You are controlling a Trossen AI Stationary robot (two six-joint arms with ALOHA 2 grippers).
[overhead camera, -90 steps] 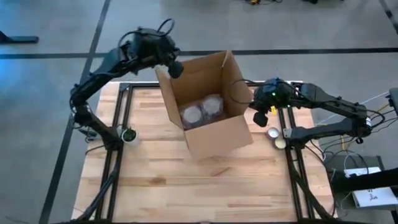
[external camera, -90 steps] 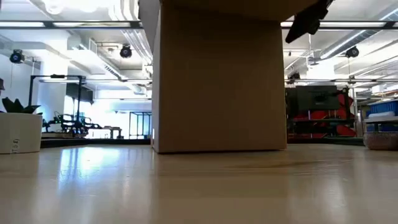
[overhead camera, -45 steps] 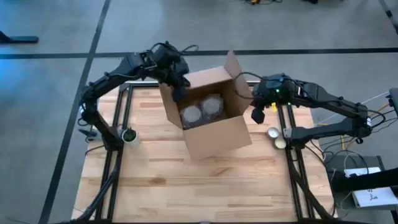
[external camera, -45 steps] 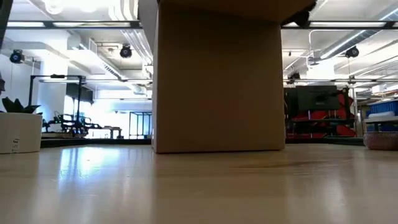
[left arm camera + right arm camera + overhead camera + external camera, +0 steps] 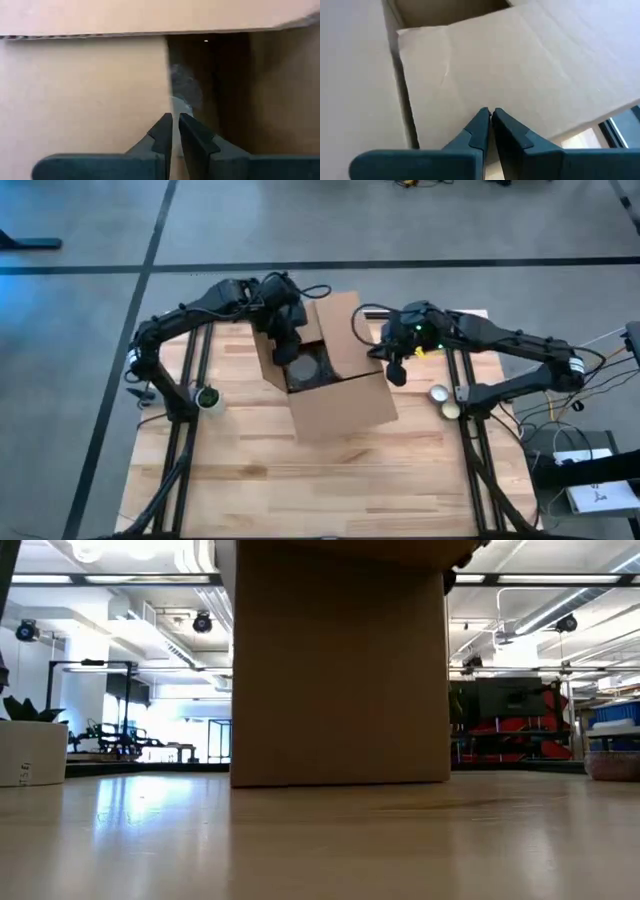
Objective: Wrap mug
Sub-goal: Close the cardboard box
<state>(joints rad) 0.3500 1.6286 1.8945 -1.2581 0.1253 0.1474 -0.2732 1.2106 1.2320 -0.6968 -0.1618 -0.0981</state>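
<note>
An open cardboard box (image 5: 335, 385) stands at the table's middle. Its right flap (image 5: 342, 330) is folded over the opening, and its far flap (image 5: 85, 95) lies inward. A pale wrapped bundle (image 5: 182, 92), which I take for the mug, shows deep in the dark opening (image 5: 310, 367). My left gripper (image 5: 286, 348) is shut above the box's left side. My right gripper (image 5: 396, 370) is shut at the box's right side, against the right flap (image 5: 510, 60). My left gripper comes slanting down from the table's far left, its shut fingertips (image 5: 167, 125) at the free edge of the far flap (image 5: 162, 100). Whether they press on that edge, I cannot tell. My right gripper pushes the right flap's outer face (image 5: 490, 100) with its shut fingertips, coming from the table's right. The flap leans over the opening.
A small green-and-white cup (image 5: 206, 397) stands near the table's left edge. Two small round dishes (image 5: 443, 401) lie at the right, close under my right arm. The near half of the wooden table (image 5: 330, 490) is bare wood.
My left gripper has come down from the far-left flap into the box's left side. My right gripper has moved left and pushed the upright right flap over the opening, covering the right bundle. The box has slid a little toward the table's left.
</note>
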